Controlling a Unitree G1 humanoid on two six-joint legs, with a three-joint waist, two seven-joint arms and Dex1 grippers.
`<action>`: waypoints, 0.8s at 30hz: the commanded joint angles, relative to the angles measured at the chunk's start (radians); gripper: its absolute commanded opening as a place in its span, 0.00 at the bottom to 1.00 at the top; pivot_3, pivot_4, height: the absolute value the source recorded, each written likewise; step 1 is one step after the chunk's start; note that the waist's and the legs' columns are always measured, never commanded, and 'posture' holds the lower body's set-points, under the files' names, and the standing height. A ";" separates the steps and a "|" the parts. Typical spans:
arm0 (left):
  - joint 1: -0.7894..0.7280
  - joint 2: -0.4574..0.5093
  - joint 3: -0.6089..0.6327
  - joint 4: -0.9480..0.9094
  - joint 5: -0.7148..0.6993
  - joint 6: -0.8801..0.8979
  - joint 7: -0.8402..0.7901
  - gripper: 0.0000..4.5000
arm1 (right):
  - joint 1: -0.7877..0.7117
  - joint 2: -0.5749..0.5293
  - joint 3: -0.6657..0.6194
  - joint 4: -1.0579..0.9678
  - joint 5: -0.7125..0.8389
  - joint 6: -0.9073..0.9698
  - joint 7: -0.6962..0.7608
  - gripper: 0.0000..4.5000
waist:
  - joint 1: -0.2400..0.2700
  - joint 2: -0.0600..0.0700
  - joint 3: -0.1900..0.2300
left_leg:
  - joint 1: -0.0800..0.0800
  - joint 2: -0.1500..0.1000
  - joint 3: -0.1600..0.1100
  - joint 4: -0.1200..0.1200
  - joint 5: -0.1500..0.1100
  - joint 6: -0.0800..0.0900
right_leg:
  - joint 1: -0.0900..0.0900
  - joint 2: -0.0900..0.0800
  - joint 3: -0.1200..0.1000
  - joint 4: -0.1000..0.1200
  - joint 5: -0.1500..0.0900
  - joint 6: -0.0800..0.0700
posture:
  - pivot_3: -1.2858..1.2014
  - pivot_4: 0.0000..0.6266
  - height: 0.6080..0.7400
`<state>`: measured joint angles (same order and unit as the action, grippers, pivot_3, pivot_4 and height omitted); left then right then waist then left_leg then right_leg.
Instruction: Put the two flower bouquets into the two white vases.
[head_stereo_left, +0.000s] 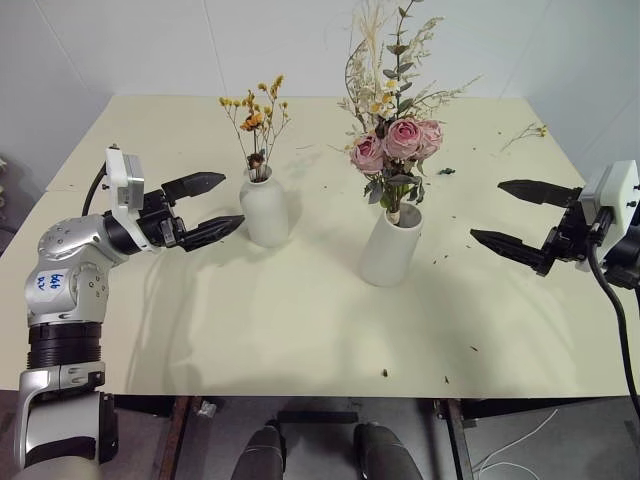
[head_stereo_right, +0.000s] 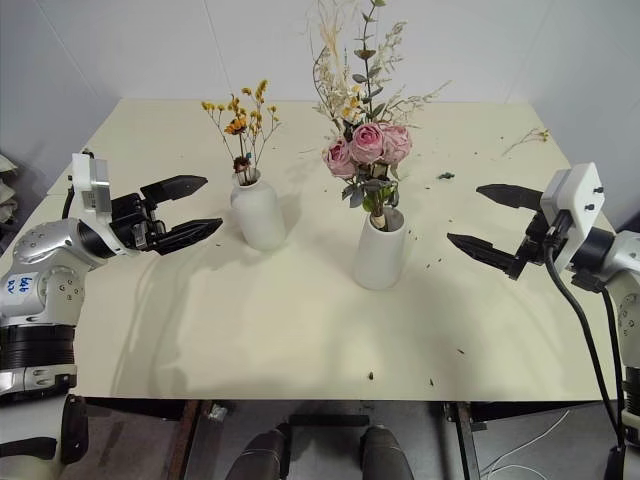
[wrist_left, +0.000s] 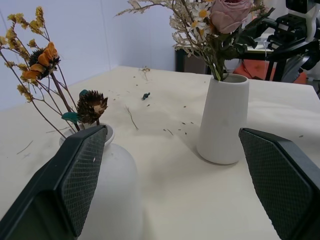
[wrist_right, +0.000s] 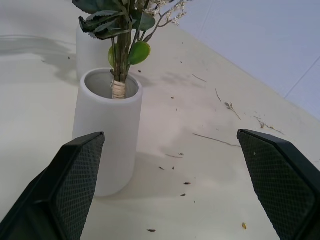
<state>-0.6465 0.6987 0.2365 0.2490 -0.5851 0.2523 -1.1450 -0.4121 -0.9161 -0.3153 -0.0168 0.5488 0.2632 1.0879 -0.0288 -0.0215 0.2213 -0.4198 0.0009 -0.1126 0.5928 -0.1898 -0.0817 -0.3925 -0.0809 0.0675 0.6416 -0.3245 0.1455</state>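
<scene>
Two vases, two bouquets, one in each. Your squat vase (head_stereo_left: 265, 207) left of centre holds the small yellow-orange bunch (head_stereo_left: 257, 120). The tall vase (head_stereo_left: 392, 245) at centre holds the rose bouquet (head_stereo_left: 395, 135). Both stand upright on the tabletop (head_stereo_left: 300, 330). Your left gripper (head_stereo_left: 210, 208) and right gripper (head_stereo_left: 512, 213) hover with fingers spread, grasping nothing.
</scene>
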 joint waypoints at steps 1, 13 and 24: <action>0.010 0.016 0.038 -0.038 -0.014 0.000 0.008 1.00 | -0.020 0.006 -0.007 -0.001 0.001 -0.018 0.005 1.00 | 0.000 0.000 0.000 | 0.000 0.000 0.000 0.000 0.000 0.000 | 0.000 0.000 0.000 0.000 0.000 0.000 | 0.52 0.24 1.00; 0.014 0.010 0.042 -0.051 -0.015 0.002 0.016 1.00 | -0.024 0.015 0.000 0.007 -0.002 -0.027 0.004 1.00 | 0.000 0.000 0.000 | 0.000 0.000 0.000 0.000 0.000 0.000 | 0.000 0.000 0.000 0.000 0.000 0.000 | 0.52 0.24 1.00; 0.017 0.010 0.045 -0.053 -0.015 0.006 0.017 1.00 | -0.012 0.023 0.000 0.004 -0.003 -0.032 -0.004 1.00 | 0.000 0.000 0.000 | 0.000 0.000 0.000 0.000 0.000 0.000 | 0.000 0.000 0.000 0.000 0.000 0.000 | 0.52 0.24 1.00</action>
<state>-0.6286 0.6991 0.2552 0.2363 -0.5863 0.2612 -1.1311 -0.4215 -0.8946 -0.2949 0.0044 0.5473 0.2482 1.0880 -0.0289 -0.0215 0.2213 -0.4198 0.0009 -0.1126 0.5929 -0.1898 -0.0817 -0.3926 -0.0810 0.0674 0.6418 -0.3245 0.1455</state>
